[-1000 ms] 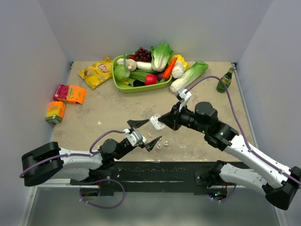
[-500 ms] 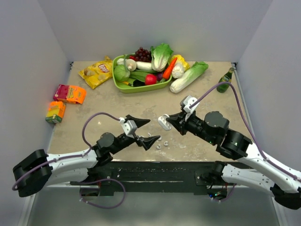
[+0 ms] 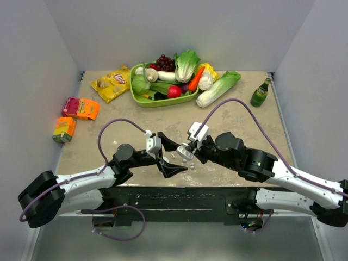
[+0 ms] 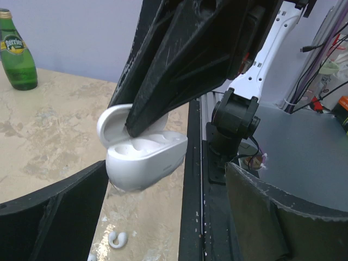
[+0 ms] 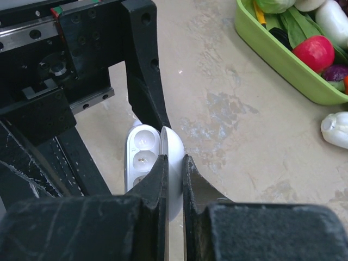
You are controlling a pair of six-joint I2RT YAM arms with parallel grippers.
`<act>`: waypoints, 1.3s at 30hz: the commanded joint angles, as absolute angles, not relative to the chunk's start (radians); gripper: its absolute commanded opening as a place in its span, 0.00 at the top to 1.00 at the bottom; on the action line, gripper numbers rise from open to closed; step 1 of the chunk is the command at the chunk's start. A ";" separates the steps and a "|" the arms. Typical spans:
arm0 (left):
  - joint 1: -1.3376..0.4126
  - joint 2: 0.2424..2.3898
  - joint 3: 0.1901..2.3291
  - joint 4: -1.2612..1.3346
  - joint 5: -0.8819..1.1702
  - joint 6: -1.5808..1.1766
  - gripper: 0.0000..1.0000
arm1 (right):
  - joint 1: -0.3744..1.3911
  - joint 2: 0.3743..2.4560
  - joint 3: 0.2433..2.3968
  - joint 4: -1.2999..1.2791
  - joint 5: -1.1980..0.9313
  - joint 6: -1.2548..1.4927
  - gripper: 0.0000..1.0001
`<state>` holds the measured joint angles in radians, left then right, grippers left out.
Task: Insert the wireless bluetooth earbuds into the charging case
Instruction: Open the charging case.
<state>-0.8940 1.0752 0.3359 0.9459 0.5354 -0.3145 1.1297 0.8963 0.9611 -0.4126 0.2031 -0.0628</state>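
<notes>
The white charging case (image 3: pixel 185 153) hangs open above the table. My right gripper (image 3: pixel 188 150) is shut on its lid (image 5: pixel 174 142); the empty wells of the case (image 5: pixel 142 153) face up beside the lid. My left gripper (image 3: pixel 177 157) is open, its fingers (image 4: pixel 60 209) standing on either side of the case (image 4: pixel 145 156) without touching it. Several tiny white pieces (image 3: pixel 192 167) lie on the table below, one seen in the left wrist view as a small curled earbud (image 4: pixel 116 239).
A green tray (image 3: pixel 136 98) of vegetables stands at the back, with a chips bag (image 3: pixel 111 83) to its left and a green bottle (image 3: pixel 260 93) at the right. Two juice boxes (image 3: pixel 80 108) lie at the left edge. The black mounting rail (image 3: pixel 179 196) runs along the near edge.
My right arm carried the case slightly toward the near edge. The left gripper swung up so its fingers flank the case, and they have narrowed slightly.
</notes>
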 commanded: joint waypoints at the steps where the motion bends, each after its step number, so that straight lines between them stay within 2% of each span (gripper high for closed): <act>1: -0.888 1.081 0.413 0.902 0.601 -0.293 0.11 | 1.152 0.896 1.000 -0.416 0.227 -0.087 1.00; 6: -0.887 1.104 0.419 0.911 0.606 -0.287 0.18 | 1.157 0.911 1.000 -0.410 0.209 -0.084 1.00; 11: -0.887 1.135 0.428 0.917 0.623 -0.281 0.42 | 1.160 0.913 0.999 -0.405 0.209 -0.084 1.00; 13: -0.887 1.140 0.429 0.923 0.623 -0.281 0.47 | 1.160 0.911 1.000 -0.405 0.209 -0.084 1.00; 17: -0.887 1.143 0.426 0.928 0.623 -0.282 0.48 | 1.161 0.913 0.999 -0.405 0.206 -0.084 1.00; 20: -0.887 1.140 0.430 0.923 0.615 -0.284 0.42 | 1.161 0.914 1.000 -0.405 0.204 -0.084 1.00; 23: -0.887 1.141 0.430 0.922 0.614 -0.282 0.41 | 1.163 0.911 0.997 -0.405 0.202 -0.083 1.00; 32: -0.885 1.147 0.426 0.945 0.611 -0.285 0.58 | 1.164 0.917 0.996 -0.405 0.201 -0.081 1.00; 34: -0.885 1.146 0.423 0.951 0.607 -0.288 0.56 | 1.164 0.919 0.996 -0.407 0.202 -0.081 1.00; 35: -0.885 1.144 0.425 0.953 0.603 -0.290 0.53 | 1.164 0.919 0.996 -0.407 0.201 -0.081 1.00; 36: -0.887 1.141 0.425 0.956 0.598 -0.296 0.45 | 1.164 0.920 0.996 -0.407 0.201 -0.081 1.00; 39: -0.885 1.135 0.425 0.957 0.594 -0.299 0.41 | 1.166 0.917 0.994 -0.405 0.202 -0.080 1.00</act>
